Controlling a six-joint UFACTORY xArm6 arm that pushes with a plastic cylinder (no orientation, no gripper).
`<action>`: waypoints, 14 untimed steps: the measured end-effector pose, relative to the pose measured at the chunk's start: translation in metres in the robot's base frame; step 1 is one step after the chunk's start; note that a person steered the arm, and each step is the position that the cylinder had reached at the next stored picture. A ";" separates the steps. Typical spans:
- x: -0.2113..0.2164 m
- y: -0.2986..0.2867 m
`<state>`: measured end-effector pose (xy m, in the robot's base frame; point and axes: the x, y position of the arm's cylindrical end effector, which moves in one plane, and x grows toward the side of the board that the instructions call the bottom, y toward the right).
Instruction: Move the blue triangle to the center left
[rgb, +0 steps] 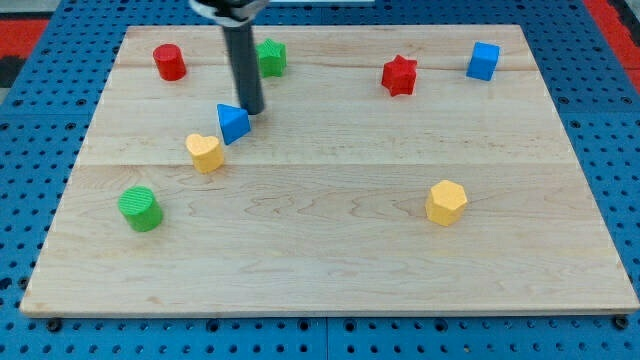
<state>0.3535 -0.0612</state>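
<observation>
My tip has no gripper, so nothing is held; it sits just at the top right of the blue triangle, touching or nearly so. To go well, push slowly left and down, passing the yellow heart without bumping it.

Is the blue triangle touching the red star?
No, the blue triangle lies near the yellow heart and my tip, far from the red star.

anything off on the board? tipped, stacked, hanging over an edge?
Nothing stands out. All eight blocks sit flat and apart on the board. My tip is beside the blue triangle, at its upper right, with the yellow heart just beyond it.
</observation>
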 end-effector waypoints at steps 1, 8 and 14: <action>0.012 0.027; -0.007 -0.052; 0.027 -0.095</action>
